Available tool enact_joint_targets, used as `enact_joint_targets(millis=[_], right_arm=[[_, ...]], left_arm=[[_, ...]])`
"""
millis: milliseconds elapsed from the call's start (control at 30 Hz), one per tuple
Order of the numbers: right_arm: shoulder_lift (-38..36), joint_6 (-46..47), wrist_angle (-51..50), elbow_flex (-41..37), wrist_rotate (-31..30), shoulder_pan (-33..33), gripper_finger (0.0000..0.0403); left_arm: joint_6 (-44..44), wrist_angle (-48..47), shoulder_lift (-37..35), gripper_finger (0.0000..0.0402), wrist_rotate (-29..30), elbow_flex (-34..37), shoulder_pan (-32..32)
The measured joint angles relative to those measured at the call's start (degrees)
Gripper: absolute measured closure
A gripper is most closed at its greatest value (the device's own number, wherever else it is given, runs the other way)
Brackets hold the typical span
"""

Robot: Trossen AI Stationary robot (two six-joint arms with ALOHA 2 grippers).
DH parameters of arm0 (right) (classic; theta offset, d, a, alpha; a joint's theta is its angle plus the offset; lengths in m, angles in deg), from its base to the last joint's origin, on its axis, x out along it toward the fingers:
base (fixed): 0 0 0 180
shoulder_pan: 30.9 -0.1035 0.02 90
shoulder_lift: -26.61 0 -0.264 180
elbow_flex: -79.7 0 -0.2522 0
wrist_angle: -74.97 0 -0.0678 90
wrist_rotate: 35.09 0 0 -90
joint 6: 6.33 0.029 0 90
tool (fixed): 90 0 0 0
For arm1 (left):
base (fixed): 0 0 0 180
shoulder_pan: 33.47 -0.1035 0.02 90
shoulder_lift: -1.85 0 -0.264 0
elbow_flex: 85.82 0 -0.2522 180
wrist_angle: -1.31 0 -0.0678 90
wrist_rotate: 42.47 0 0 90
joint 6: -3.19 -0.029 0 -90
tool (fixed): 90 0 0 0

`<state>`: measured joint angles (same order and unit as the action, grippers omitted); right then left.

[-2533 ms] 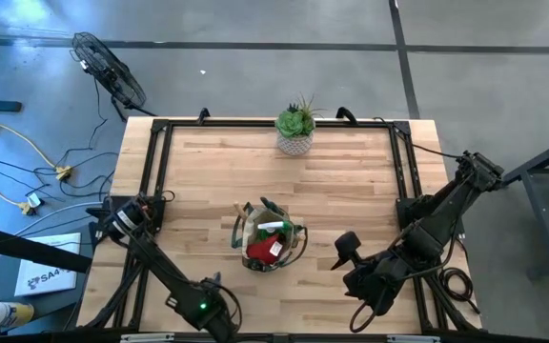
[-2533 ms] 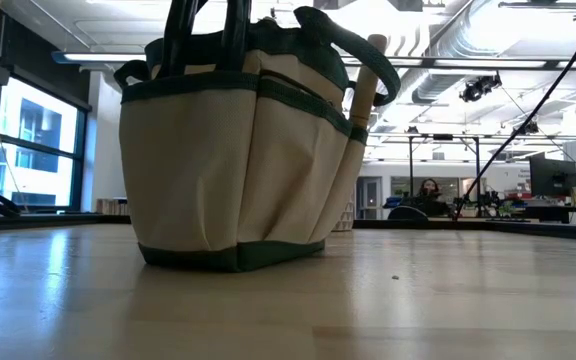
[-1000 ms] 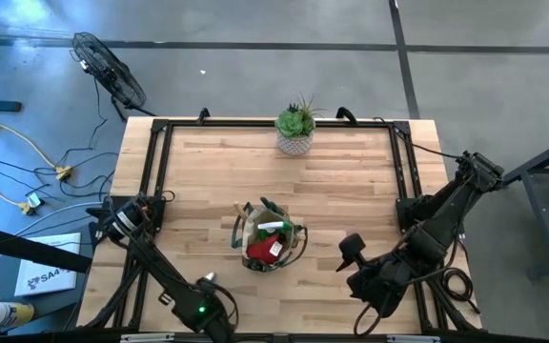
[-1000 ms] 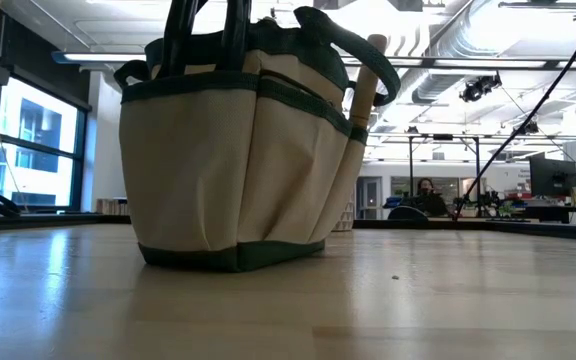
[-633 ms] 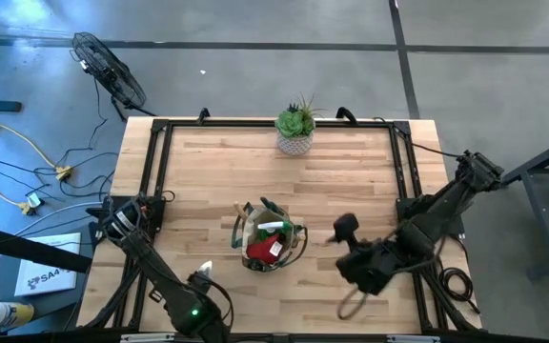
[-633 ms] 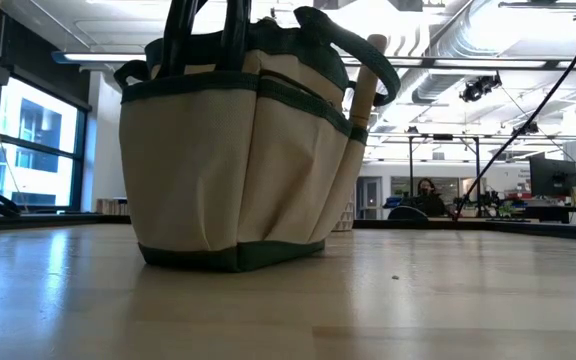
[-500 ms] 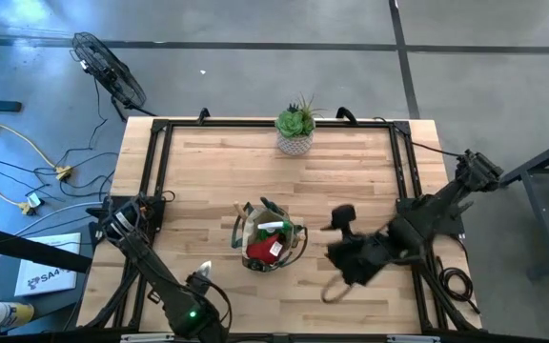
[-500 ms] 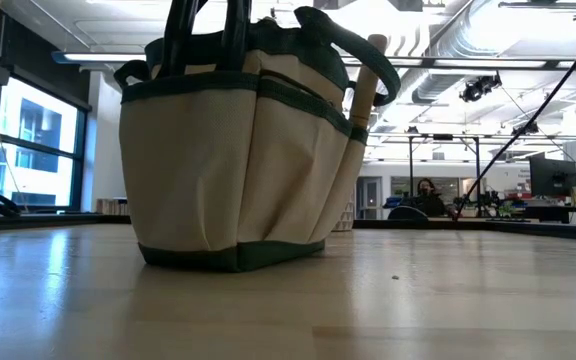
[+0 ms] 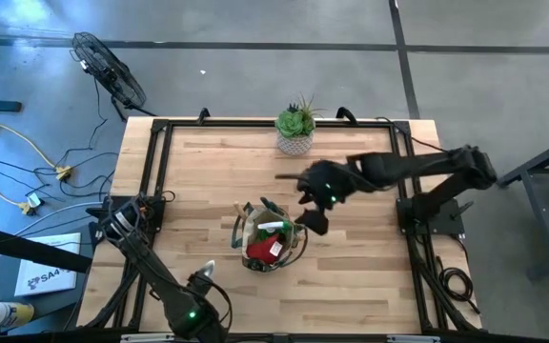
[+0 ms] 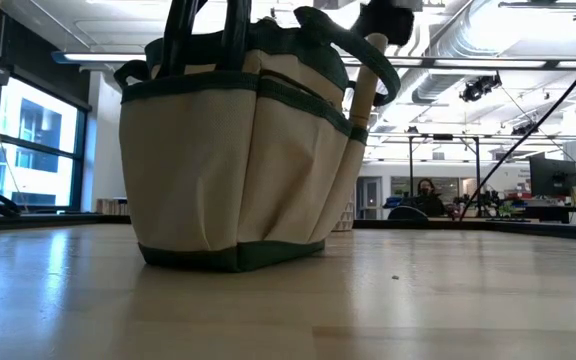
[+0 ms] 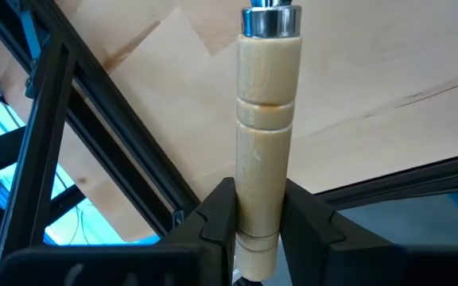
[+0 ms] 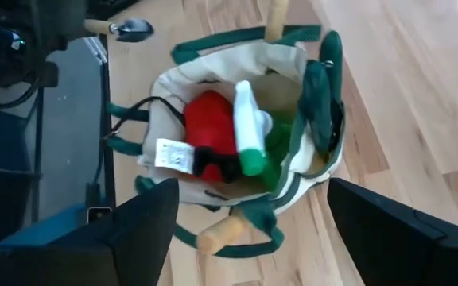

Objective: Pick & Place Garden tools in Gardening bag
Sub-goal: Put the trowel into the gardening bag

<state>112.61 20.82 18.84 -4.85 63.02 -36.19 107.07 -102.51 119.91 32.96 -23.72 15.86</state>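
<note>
Right hand (image 9: 315, 221) swung over the bag (image 9: 269, 238), fingers wide (glove (image 12: 210, 131), spray bottle (image 12: 249, 127) inside); left hand (image 11: 254, 230) grips a wooden handle (image 11: 265, 119) off the desk (image 9: 351, 171).

The gardening bag (image 9: 271, 240) is found just beside the right gripper (image 9: 315, 222), on its left and slightly nearer the table's front edge. Inside the bag, directly beneath that gripper's wrist camera, the spray bottle (image 12: 247, 129) is laid against the glove-like item (image 12: 210, 133). A wooden-handled tool (image 11: 265, 127) is clamped in the left gripper (image 9: 203, 277) (well apart from the bag). The potted succulent (image 9: 295, 127) is placed behind the right gripper, at the far edge.
</note>
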Motion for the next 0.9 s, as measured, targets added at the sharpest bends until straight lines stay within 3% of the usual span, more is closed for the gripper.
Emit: enact_joint_targets(millis=[100,367,467,633,900], right_arm=[[2.2,-1.0,0.7,0.0,2.7,2.4,0.0089],[8.8,-3.2,5.5,0.0,2.4,1.3,0.0089],[10.8,-3.7,4.5,0.0,-0.3,1.0,0.0089],[12.5,-7.2,-0.8,0.0,-12.9,1.2,0.0089],[12.8,-7.9,1.2,0.0,-12.5,-0.1,0.0089]], left_arm=[[0.1,0.0,0.0,0.0337,0.7,0.0,0.2],[0.0,0.1,0.0,0.0337,2.2,0.0,0.2],[0.0,0.0,0.0,0.0337,2.2,0.0,0.2],[-0.1,0.0,0.0,0.0337,2.8,0.0,0.2],[-0.1,0.1,0.0,0.0337,5.1,0.0,0.2]])
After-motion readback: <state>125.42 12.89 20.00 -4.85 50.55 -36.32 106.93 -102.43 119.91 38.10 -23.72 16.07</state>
